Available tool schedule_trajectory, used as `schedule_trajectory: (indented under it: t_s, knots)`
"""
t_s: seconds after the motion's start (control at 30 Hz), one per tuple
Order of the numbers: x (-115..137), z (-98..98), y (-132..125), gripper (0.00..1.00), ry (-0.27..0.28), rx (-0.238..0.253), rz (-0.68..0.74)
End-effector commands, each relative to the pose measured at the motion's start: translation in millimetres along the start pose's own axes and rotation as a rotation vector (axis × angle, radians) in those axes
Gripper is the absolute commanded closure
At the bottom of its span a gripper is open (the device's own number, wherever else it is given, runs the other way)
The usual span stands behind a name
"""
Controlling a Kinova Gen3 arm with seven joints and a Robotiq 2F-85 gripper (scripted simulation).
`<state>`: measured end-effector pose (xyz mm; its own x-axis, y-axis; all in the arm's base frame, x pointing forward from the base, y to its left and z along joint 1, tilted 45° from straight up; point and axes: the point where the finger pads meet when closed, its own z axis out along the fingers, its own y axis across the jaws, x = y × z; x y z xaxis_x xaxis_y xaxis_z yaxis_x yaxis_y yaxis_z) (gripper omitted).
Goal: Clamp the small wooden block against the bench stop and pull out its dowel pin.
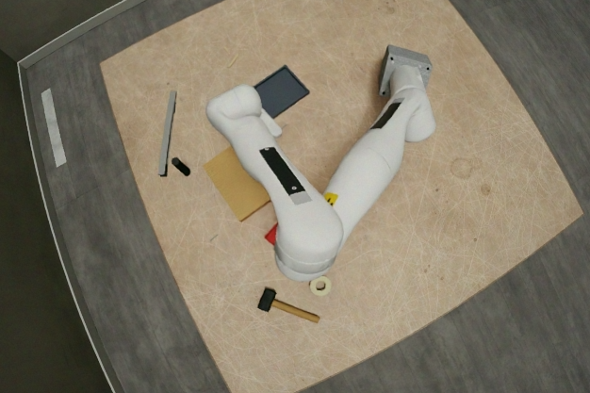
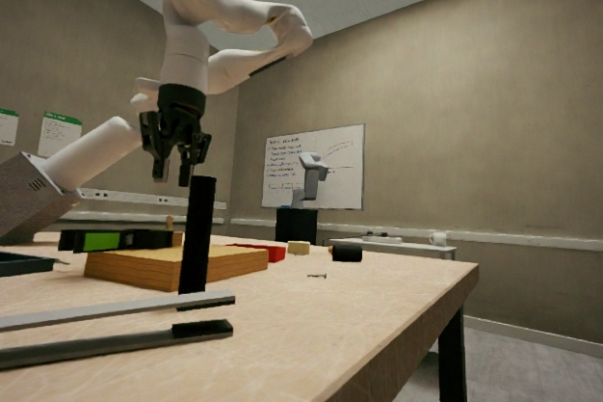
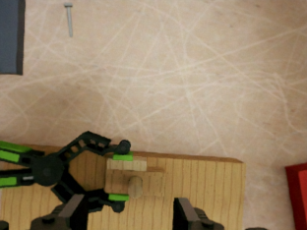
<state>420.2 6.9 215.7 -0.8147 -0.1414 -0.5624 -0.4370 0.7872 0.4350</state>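
Note:
The bench board [image 1: 237, 193] [image 2: 131, 270] [image 3: 207, 187] lies flat. On it, the small wooden block [image 3: 153, 184] lies against the lighter bench stop [image 3: 135, 164]; no loose thing or gap shows between them. The dowel pin [image 2: 169, 222] [image 3: 135, 186] stands upright in the block. The black and green spring clamp [image 2: 101, 240] [image 3: 47, 169] has one pad at the stop's outer side and the other at the block's outer side, left of the pin. My gripper [image 2: 172, 178] [image 3: 130, 214] is partly open and empty, above the board. Arm parts hide the block in the top view.
A dark tray [image 1: 283, 90] [image 2: 24, 264] [image 3: 10, 39] and a nail [image 3: 69, 21] lie beside the board. A red object [image 1: 271, 235] [image 2: 277, 254] is at its other side. A tall black cylinder [image 1: 181, 167] [image 2: 196, 241] stands near a grey bar [image 1: 167, 136]. A mallet [image 1: 294, 310] lies farther off.

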Motion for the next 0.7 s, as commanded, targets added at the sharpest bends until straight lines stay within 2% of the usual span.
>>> schedule_trajectory:
  t_s: [0.0,0.67]
  knots:
    - [-0.3,-0.7,0.2,0.46,-0.001,0.001,0.006]
    - [-0.3,-0.9,1.5,0.46,-0.002,0.000,0.025]
